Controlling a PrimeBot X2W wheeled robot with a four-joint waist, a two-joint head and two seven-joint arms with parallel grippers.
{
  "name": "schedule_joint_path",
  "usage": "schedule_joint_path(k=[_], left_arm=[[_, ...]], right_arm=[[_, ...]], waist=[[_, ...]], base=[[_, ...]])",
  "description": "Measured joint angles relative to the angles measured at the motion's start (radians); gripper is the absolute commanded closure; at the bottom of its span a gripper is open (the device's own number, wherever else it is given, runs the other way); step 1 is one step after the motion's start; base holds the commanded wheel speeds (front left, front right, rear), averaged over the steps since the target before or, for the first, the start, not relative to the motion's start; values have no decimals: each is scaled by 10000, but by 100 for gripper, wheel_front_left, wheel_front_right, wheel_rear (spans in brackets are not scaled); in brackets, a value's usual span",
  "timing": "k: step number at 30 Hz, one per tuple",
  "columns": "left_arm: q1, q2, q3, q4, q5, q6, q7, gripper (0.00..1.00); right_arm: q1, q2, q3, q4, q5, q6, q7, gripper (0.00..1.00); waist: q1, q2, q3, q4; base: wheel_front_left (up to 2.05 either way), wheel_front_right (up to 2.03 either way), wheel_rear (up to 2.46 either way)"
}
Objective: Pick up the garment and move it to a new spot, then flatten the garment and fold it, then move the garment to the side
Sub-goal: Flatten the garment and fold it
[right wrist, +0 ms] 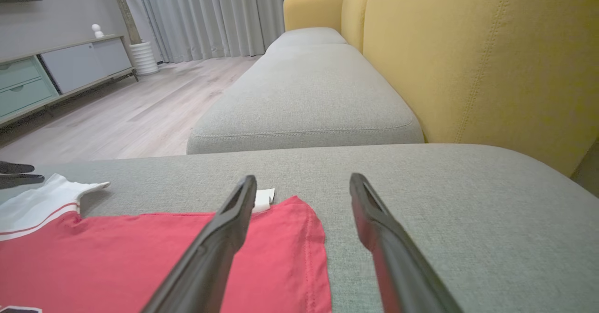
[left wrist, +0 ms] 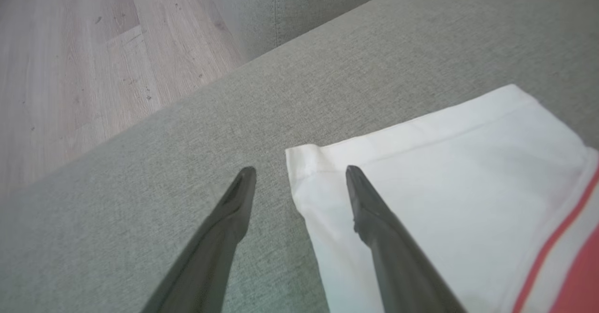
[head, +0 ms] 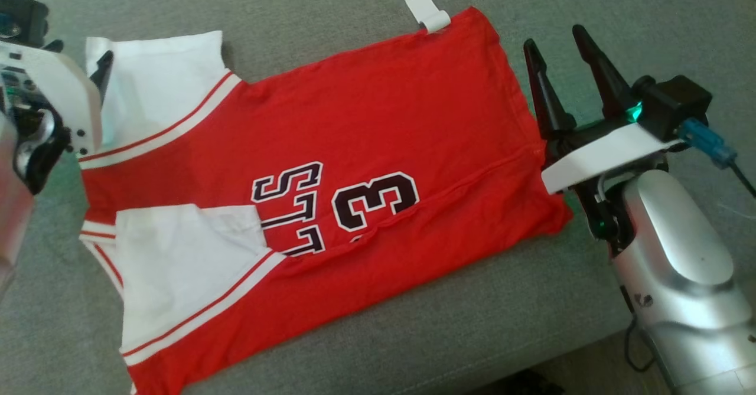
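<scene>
The left hand (left wrist: pixel 300 169) and right hand (head: pixel 553 36) were held open and empty at opposite ends of the shirt (head: pixel 354 147), which could be bunched if the sleeve (left wrist: pixel 444 172) were snagged unevenly.

The garment (head: pixel 378 117) is smooth matt cloth, the sofa cushion (head: pixel 531 300) a coarser weave; my fingers (left wrist: pixel 398 257) look like dull dark plastic; the floor (left wrist: pixel 70 69) is matt wood.

The left gripper (left wrist: pixel 301 169) has its two dark fingers (left wrist: pixel 374 219) spread wide, gripping nothing. The right gripper (head: pixel 554 38) is equally wide apart and empty, its fingers pointing up the head view from a white wrist plate (head: pixel 596 153). Its silver forearm (head: pixel 679 277) rises from the lower right.
</scene>
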Motion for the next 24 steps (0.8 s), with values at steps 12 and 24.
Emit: schedule_joint_path(k=[12,24], left_arm=[[-586,-6,-573,1127,-878,0,92,0],[-1071,-56,-1072,1331,-1645,0,633,66]], right_arm=[[-74,2,104,71,119,0,-128,0],[-133,48,-12,293,115,0,-165,0]], waist=[[-1,0,306,-263],[-1,0,455,-264]], base=[[0,0,0],[0,0,0]])
